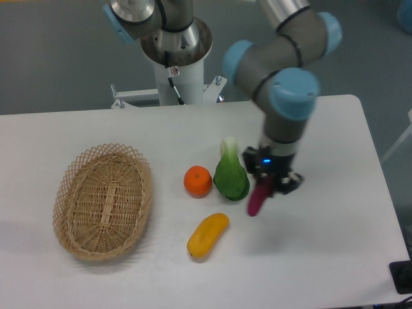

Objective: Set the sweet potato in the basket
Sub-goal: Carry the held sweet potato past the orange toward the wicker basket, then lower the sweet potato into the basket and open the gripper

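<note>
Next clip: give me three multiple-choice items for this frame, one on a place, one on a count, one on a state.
1. Which item lies nearest the basket?
A. orange
B. green vegetable
C. yellow fruit

2. How many produce items rest on the table?
A. two
B. three
C. five

3. The sweet potato is:
A. in the basket
B. lying on the table
C. held by the hand

Answers: 1 A, the orange sits closest to the rim. 2 B, orange, green vegetable and yellow fruit. 3 C, it hangs from the hand.
</note>
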You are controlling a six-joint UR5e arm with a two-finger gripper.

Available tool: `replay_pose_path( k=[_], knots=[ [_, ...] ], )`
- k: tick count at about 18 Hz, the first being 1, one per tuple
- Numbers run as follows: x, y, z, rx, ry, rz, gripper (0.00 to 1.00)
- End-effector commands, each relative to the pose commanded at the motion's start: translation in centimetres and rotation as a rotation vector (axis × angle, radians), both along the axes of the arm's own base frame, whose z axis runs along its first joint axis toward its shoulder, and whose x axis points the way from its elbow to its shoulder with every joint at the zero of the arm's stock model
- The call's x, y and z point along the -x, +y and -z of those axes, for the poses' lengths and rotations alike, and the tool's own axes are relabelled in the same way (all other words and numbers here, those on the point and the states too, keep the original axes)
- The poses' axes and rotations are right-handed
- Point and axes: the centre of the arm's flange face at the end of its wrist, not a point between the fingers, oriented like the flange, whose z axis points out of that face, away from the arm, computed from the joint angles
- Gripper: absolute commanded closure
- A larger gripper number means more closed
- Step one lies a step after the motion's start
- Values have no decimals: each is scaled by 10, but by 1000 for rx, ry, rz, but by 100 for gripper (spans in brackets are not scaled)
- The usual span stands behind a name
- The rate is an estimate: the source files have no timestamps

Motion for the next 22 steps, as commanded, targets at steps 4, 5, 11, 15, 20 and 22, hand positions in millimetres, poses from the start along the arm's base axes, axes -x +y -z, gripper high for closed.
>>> replay_pose_path(
  k=[4,5,11,15,20,22],
  knots=[
    [-64,31,-3,-12,-2,27,91],
    [-79,39,-3,-11,-7,27,91],
    [-169,67,17,22,-42,101,91],
    [-220,68,40,66,-72,162,90],
    [-251,55,63,114,-97,209,76],
    [-255,50,69,128,-103,215,58]
  ],
)
